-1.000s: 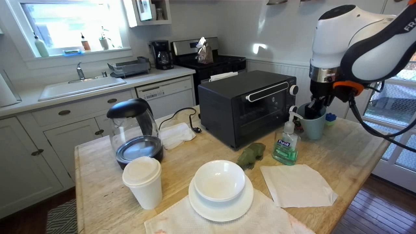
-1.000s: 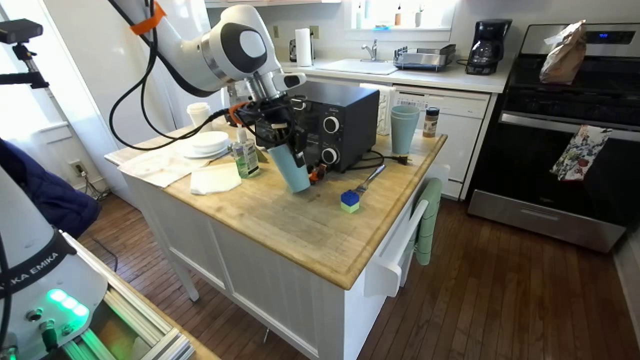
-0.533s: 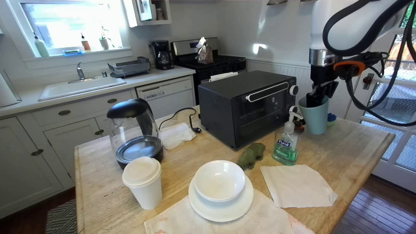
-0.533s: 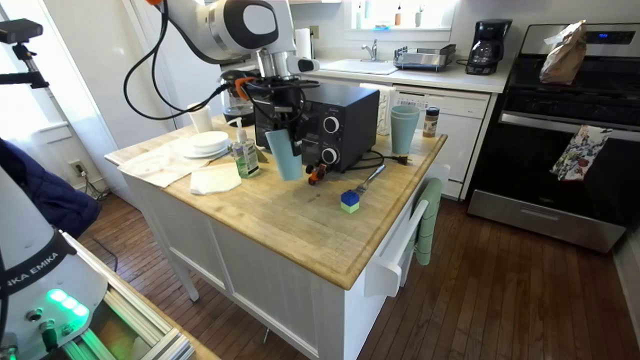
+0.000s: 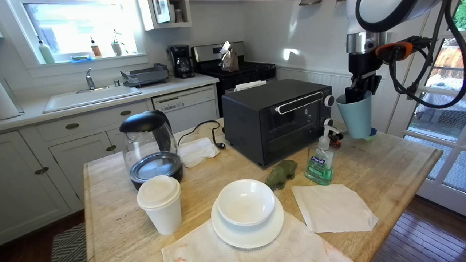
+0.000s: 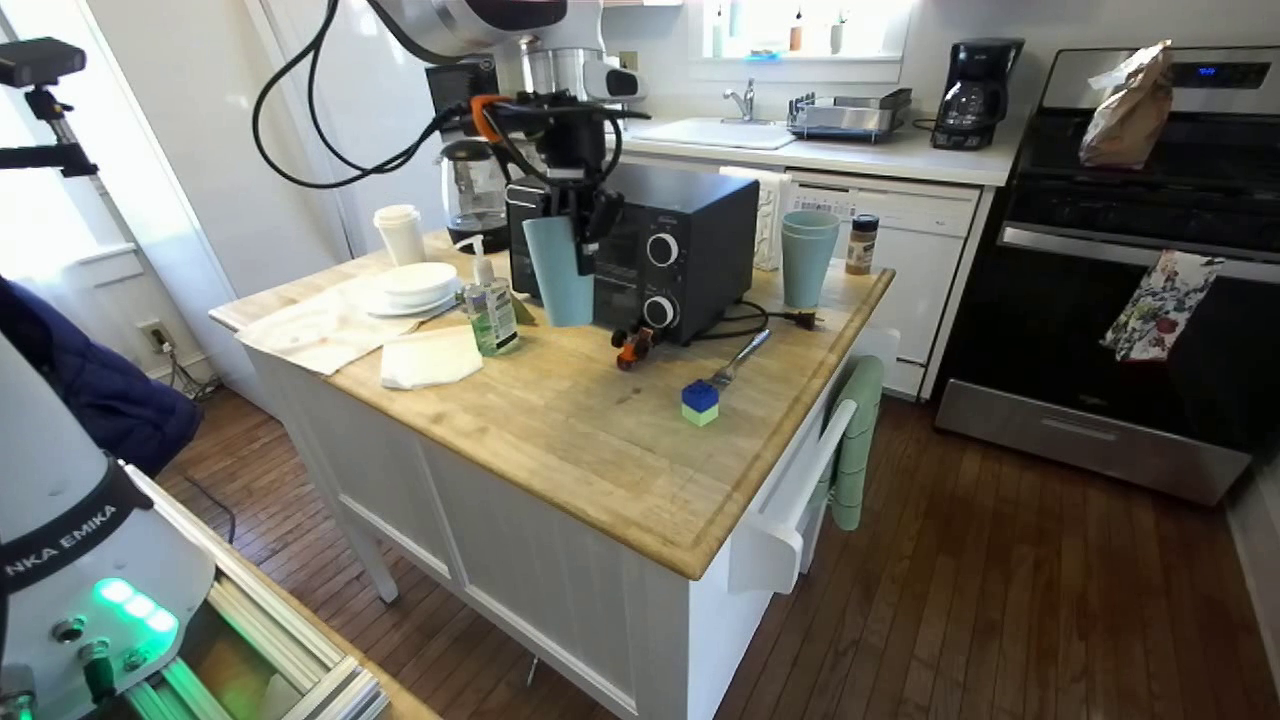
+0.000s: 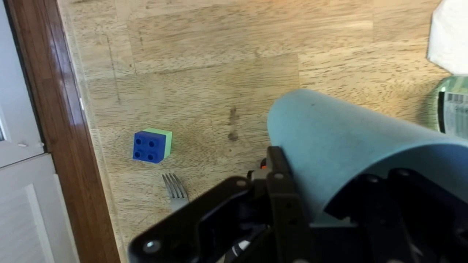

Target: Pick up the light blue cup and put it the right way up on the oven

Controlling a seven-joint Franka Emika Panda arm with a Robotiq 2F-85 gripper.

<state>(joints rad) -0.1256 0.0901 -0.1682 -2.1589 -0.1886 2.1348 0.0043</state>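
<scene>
The broad, pale wooden counter [image 6: 590,440] carries the black, box-shaped oven [image 5: 277,120] with glass door and silver handle bar, taken here as reference. The light blue, tapered, handleless plastic cup [image 5: 356,116] is located in front of the oven, near its knob end, mouth up and leaning slightly. It appears held off the counter, its base below the level of the oven's top.

Handling, as judged: light and fairly stiff, though the thin wall may flex under hard pressure; smooth, hence liable to swivel or slip in a single pinch; unlikely to break if dropped. The rim is a sound place of hold, leaving the base free for setting down. The lean should be corrected before release.

The black, two-fingered hand [image 6: 577,235] points downward in front of the oven, clamped on the cup's wall at the rim: one finger [image 7: 279,179] outside, the other inside. How deep the inner one reaches cannot be told.
</scene>
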